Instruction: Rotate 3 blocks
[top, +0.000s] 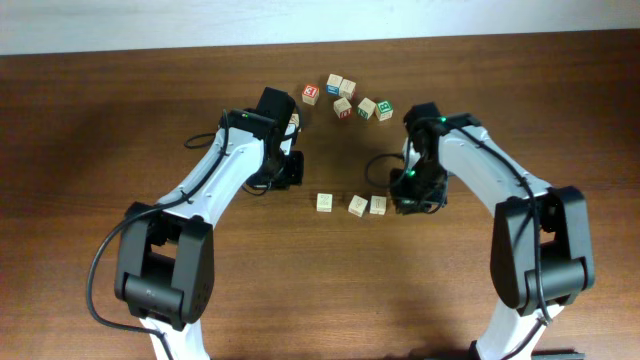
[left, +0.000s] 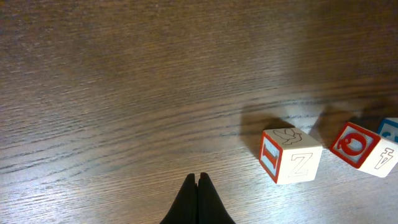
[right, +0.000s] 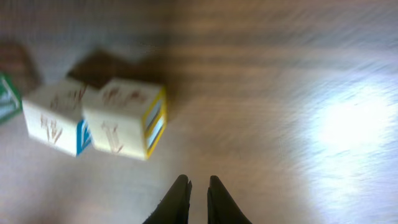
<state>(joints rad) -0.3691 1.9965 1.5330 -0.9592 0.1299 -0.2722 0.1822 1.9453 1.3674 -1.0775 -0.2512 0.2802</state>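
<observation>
Dark wooden table (top: 100, 150), smeared with blur in the right wrist view. Left fingers (left: 188, 200) were pressed together; right fingers (right: 179, 200) were narrowly parted and empty. Three pale blocks (top: 357, 205) lay in a row mid-table, the end one just beside the right arm (top: 470, 165). Six other cubes (top: 342, 108) were clustered beyond, their faces unreadable from overhead.

Overhead's evenly lit and sharp, with soft shadows pooling on the dark worktop (top: 90, 130). Left wrist is crisp, grain clear, the red-and-white cube (left: 291, 155) throwing a soft shadow up-left. Right wrist is smeared: blocks (right: 121, 121) fuzzy, white glare patch (right: 348, 124) blooming at right.
</observation>
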